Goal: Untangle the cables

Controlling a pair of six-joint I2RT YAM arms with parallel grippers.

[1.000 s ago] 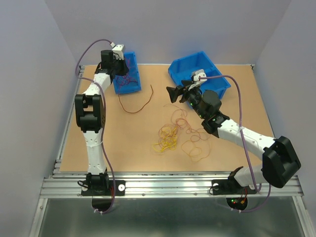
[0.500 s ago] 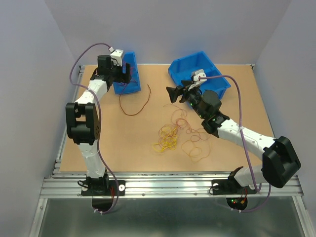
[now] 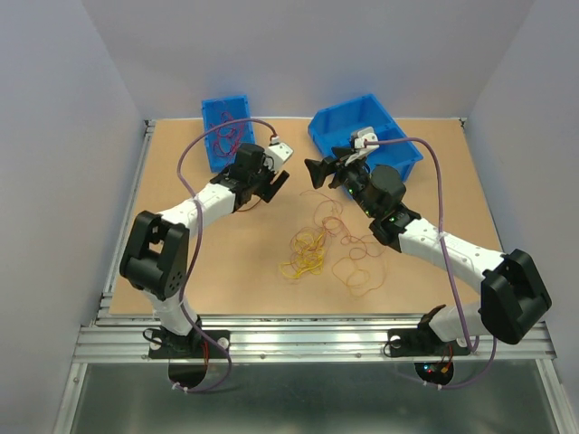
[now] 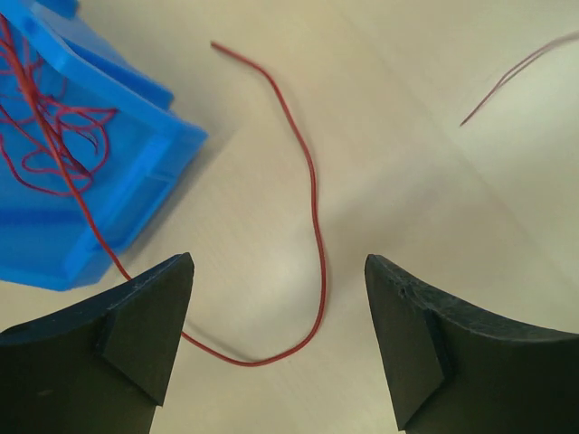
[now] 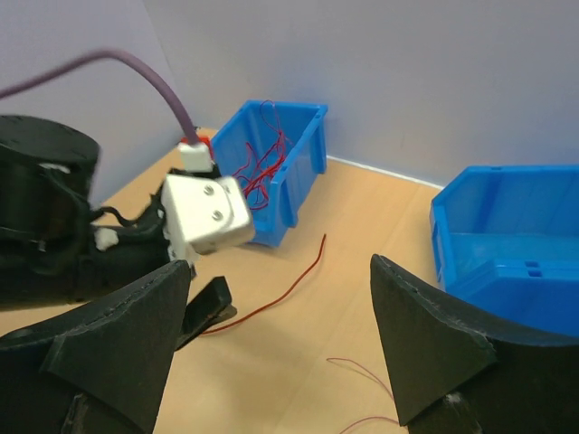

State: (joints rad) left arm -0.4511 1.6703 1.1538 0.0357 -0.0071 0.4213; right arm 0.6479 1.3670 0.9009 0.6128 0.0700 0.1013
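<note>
since a moment ago the left arm has swung away from the left bin and now hangs over the table. most of the cables, yellow and dark red loops, lie tangled mid-table. one loose red strand curls on the board under the left gripper, whose jaws stand wide apart and hold nothing. its far end seems to run up over the bin's wall, though a finger hides part of it. more red strands lie inside that bin. the right bin looks bare inside. the right gripper hovers in front of the right bin, spread wide and empty.
</note>
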